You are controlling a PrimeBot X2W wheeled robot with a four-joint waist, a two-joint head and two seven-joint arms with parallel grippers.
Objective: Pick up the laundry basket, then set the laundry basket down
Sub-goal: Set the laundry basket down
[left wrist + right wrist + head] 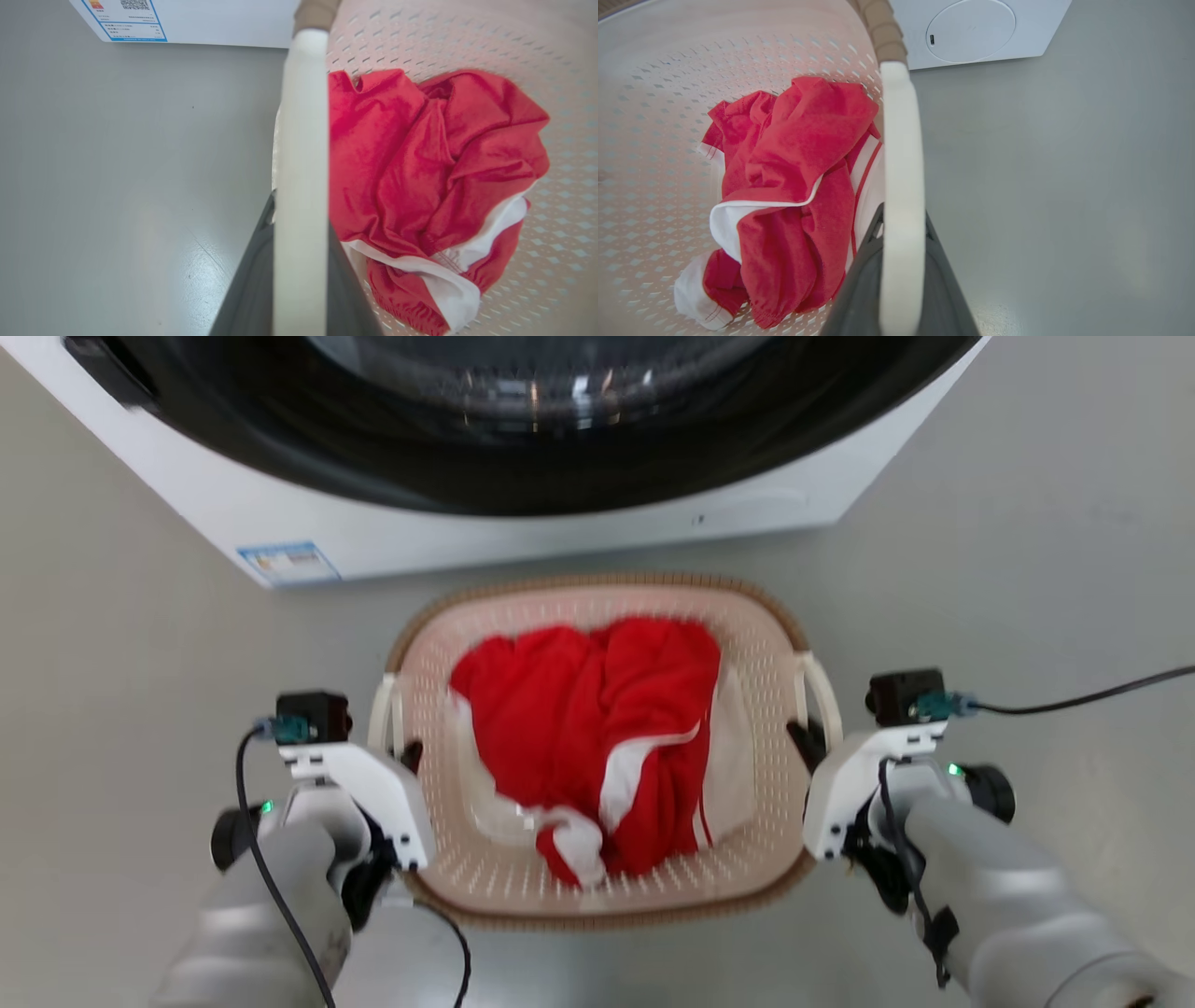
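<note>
Laundry basket [429,672]: cream, perforated, with a brown woven-look rim. It sits before the washing machine [523,532], apart from its white front, over the grey floor [121,663]. Cannot tell whether its base touches the floor. The mouth faces up. The long axis appears to run handle to handle, side to side in the head view, parallel to the machine's front.

Handles: two white loops, one at each short end.
- Left loop handle [301,140]: passes between the two dark fingers [247,289] of the left claw [408,753], which is clenched on it.
- Right loop handle [901,163]: clamped the same way by the right claw [808,742], one finger on either side of the bar.

Contents: one crumpled heap of red cloth [579,728] with white trim, lying on the basket's bottom and reaching toward the right wall. Cannot tell whether it is one garment or several.

Surroundings: one washing machine with a dark round door. It has one blue-edged label [288,562] at the lower left corner of its front and one round cover [971,30] at the lower right.
</note>
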